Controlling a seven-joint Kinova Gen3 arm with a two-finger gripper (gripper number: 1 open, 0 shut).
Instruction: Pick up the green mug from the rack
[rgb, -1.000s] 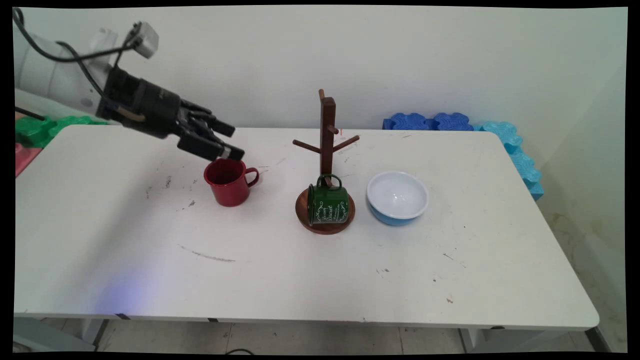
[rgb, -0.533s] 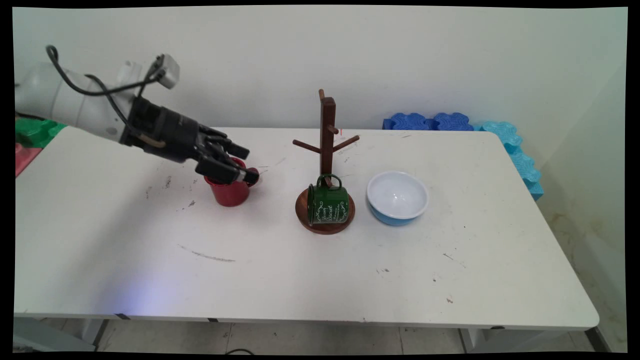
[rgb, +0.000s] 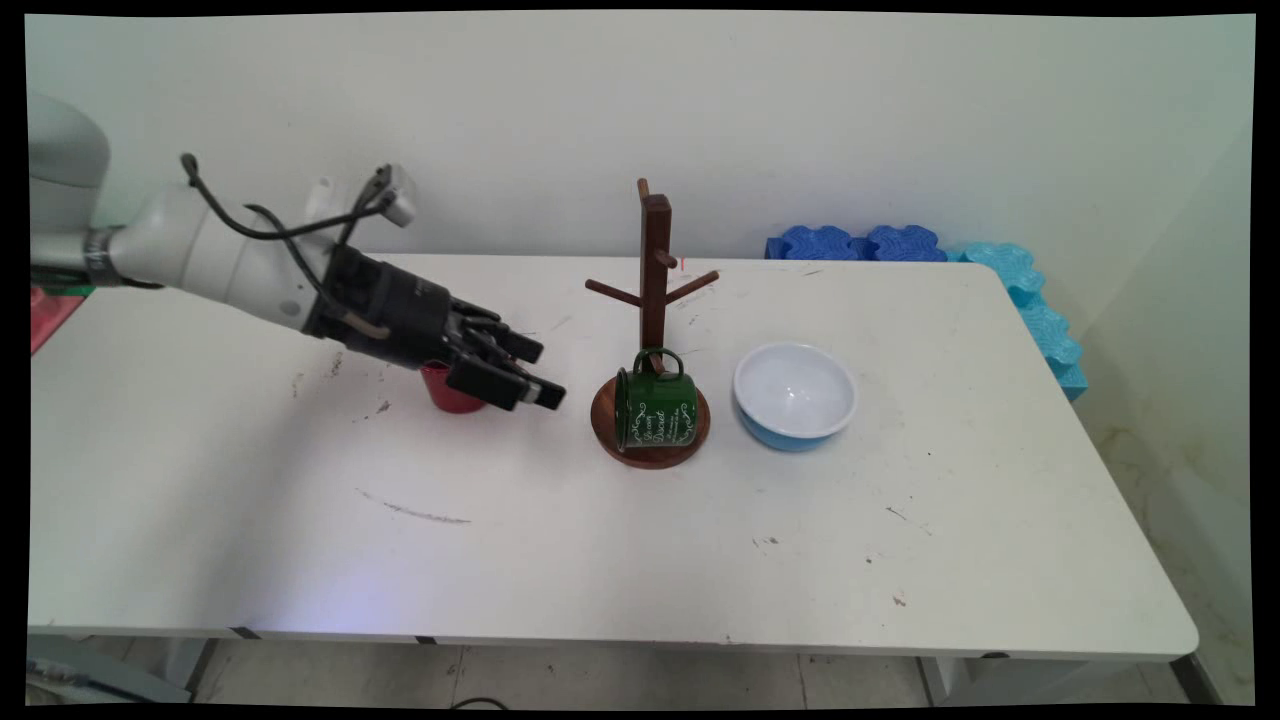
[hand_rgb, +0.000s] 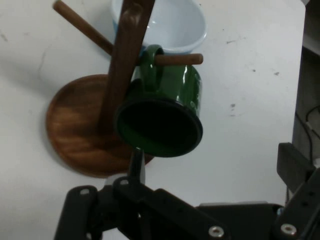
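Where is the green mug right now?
In the main view, the green mug hangs by its handle on the wooden mug tree, mid-table, left of the blue bowl.

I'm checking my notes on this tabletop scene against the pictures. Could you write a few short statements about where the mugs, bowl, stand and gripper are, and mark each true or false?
1. The green enamel mug hangs by its handle from a peg of the dark wooden mug stand. True.
2. The blue bowl with a white inside stands left of the stand in the main view. False: it stands to its right.
3. The black two-finger gripper holds the green mug. False: it holds nothing.
4. The red metal mug stands on the white table, partly hidden by the gripper. True.
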